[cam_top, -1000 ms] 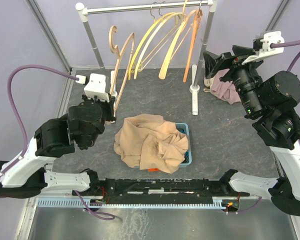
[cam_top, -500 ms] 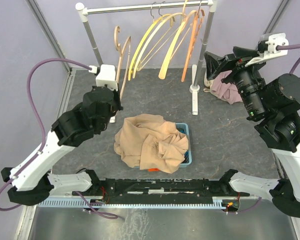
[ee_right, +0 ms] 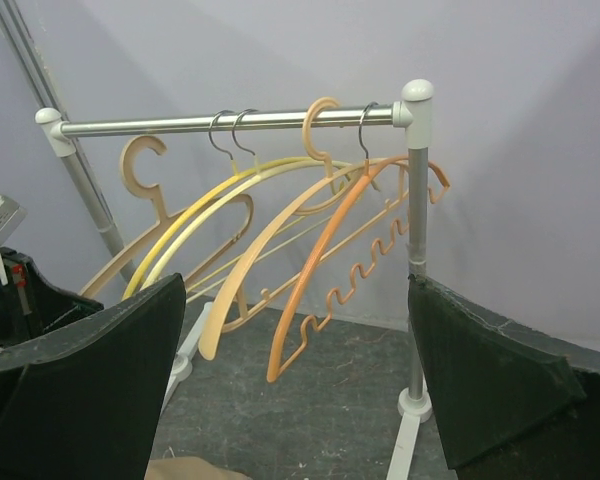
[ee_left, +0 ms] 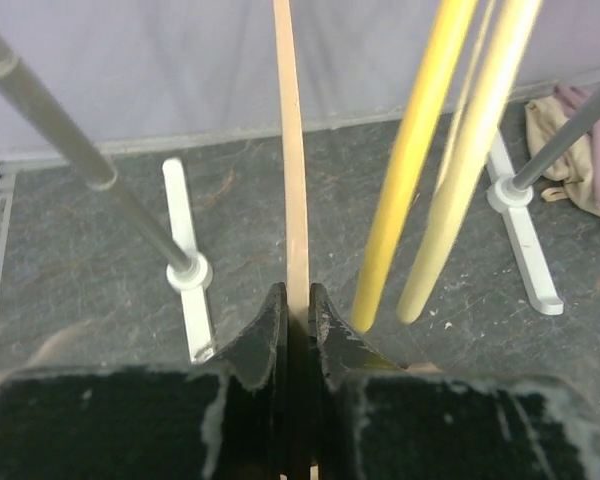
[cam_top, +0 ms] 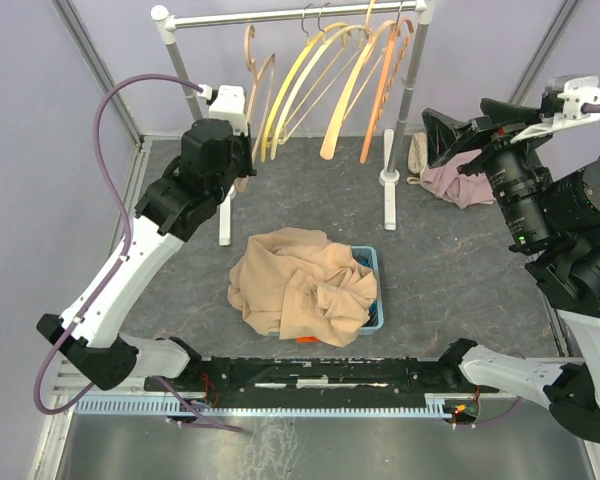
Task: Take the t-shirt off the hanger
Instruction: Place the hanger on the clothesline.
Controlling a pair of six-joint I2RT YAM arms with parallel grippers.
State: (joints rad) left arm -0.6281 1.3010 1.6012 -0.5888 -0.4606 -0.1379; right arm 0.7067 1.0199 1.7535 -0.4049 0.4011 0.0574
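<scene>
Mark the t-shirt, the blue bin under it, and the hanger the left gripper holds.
t-shirt point(cam_top: 298, 285), top view, middle of the crumpled fabric.
blue bin point(cam_top: 379, 285), top view, exposed right rim.
wooden hanger point(ee_left: 293, 180), left wrist view, its arm, midway up the frame.

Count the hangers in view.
5. Four hang on the rail: two yellow, one peach, one orange. The fifth, a tan hanger, is pinched in the left gripper, left of them, hook off the rail.

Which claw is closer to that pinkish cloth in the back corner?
The right gripper, hovering open just over the pinkish cloth. The left gripper is far off to the left, clamped on a pale wooden hanger.
</scene>
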